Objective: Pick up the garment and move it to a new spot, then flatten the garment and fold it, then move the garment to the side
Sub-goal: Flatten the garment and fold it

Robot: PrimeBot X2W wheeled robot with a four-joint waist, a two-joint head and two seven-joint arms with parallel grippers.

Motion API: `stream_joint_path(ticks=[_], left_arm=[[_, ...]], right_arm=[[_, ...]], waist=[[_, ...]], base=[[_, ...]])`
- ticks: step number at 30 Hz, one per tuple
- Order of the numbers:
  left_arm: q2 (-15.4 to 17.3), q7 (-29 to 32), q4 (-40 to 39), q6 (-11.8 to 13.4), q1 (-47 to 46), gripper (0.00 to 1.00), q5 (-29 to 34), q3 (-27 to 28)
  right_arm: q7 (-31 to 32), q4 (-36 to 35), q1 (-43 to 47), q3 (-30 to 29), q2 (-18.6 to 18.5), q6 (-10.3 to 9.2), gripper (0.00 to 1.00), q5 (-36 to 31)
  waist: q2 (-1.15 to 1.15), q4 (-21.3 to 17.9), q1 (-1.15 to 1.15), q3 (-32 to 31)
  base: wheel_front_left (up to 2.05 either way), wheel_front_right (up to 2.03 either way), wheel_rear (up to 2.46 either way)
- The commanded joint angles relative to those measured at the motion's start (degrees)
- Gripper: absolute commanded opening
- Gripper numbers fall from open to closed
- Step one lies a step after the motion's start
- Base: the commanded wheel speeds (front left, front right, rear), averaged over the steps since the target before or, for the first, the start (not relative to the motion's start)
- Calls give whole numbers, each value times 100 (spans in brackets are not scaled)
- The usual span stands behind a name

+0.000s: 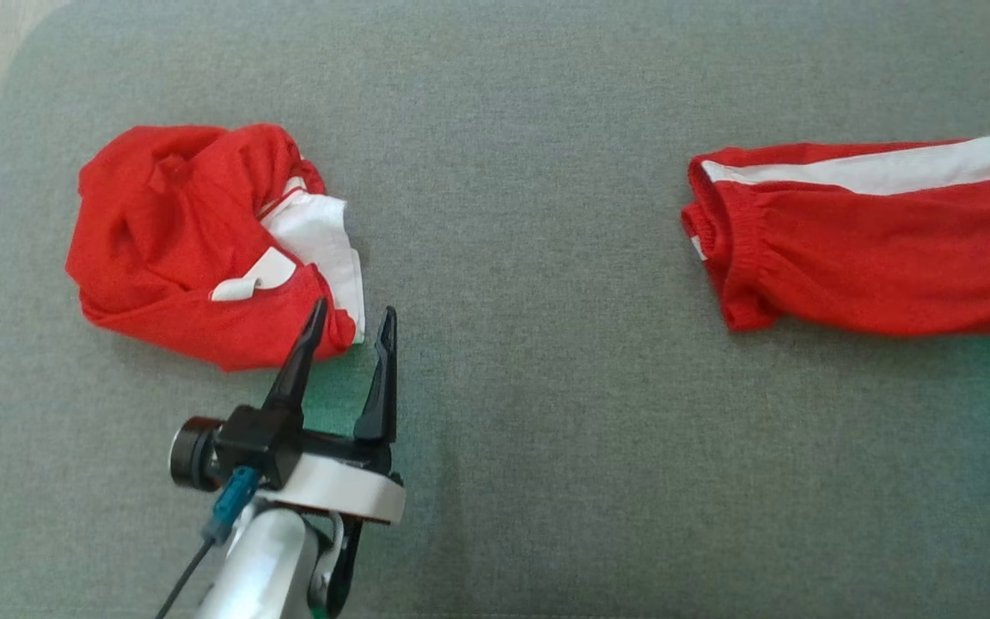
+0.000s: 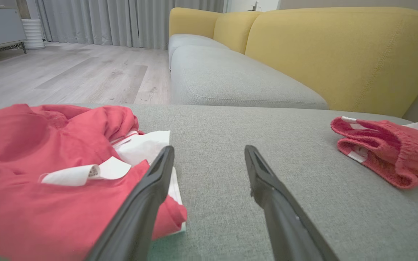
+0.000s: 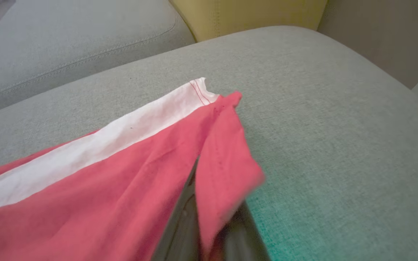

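On the grey cushion (image 1: 529, 361) lie two red pieces. The crumpled red garment (image 1: 194, 241) sits in a heap at the left of the head view, with white lining and a white tag showing along its right edge. The striped red garment (image 1: 873, 258) lies at the right of that view, running off the right edge, its gathered waistband (image 1: 736, 249) facing the middle and a white stripe (image 1: 890, 168) along its top.

The left gripper (image 1: 354, 308) rises from the lower left of the head view with its fingers spread wide and nothing between them. One fingertip overlaps the heap's lower right corner (whether it touches the cloth cannot be told), while the other stands over bare cushion just beside it.

In the right wrist view, the right gripper (image 3: 210, 206) at the bottom centre is pinched together on a fold of the striped red garment, and red cloth drapes over its dark fingers.

In the left wrist view, a yellow sofa back (image 2: 339, 50) fills the upper right.
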Motion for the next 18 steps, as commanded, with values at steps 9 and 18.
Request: stream_joint_path(ticks=[9, 18], left_arm=[[15, -55, -64, -29, 72, 100, 45, 196], [15, -55, -39, -4, 225, 100, 29, 263]], right_arm=[[-521, -140, -291, 28, 345, -4, 0, 14], [-450, -1186, -154, 591, 1203, -4, 0, 894]], waist=[[0, 79, 0, -269], [0, 131, 0, -645]], base=[[0, 0, 0], [0, 0, 0]])
